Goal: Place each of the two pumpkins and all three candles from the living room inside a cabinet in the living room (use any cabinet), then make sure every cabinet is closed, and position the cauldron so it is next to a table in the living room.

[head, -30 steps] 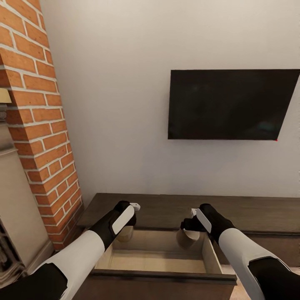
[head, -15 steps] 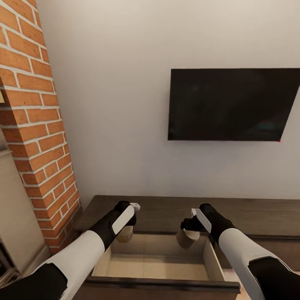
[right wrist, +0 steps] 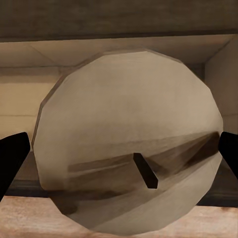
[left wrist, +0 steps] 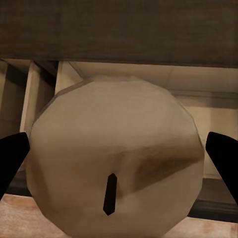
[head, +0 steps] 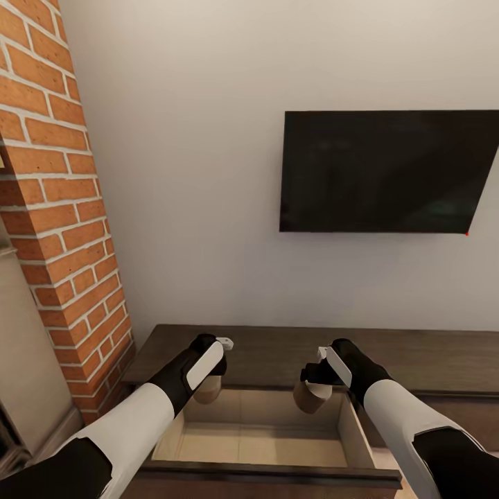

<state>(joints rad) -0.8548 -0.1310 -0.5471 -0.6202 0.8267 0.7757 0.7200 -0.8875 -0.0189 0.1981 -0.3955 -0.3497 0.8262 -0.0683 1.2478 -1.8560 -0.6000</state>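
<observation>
Both grippers hang over the open drawer [head: 263,436] of the dark wood cabinet [head: 277,350]. The left gripper [head: 208,388] has its jaws clamped on a candle [head: 207,390], upright; the right gripper [head: 313,394] is clamped on a second candle [head: 312,397], slightly tilted. Wrist views show each candle's [left wrist: 116,173] flat end and dark wick [right wrist: 131,163]; the head view hides these behind the wrists.

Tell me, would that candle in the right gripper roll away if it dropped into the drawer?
Possibly. The candle is a stubby, round cylinder, so on its side it would likely roll. Landing on its flat end, it would probably stand. The drawer has walls, so it likely wouldn't go far. It looks rigid in the right gripper.
</observation>
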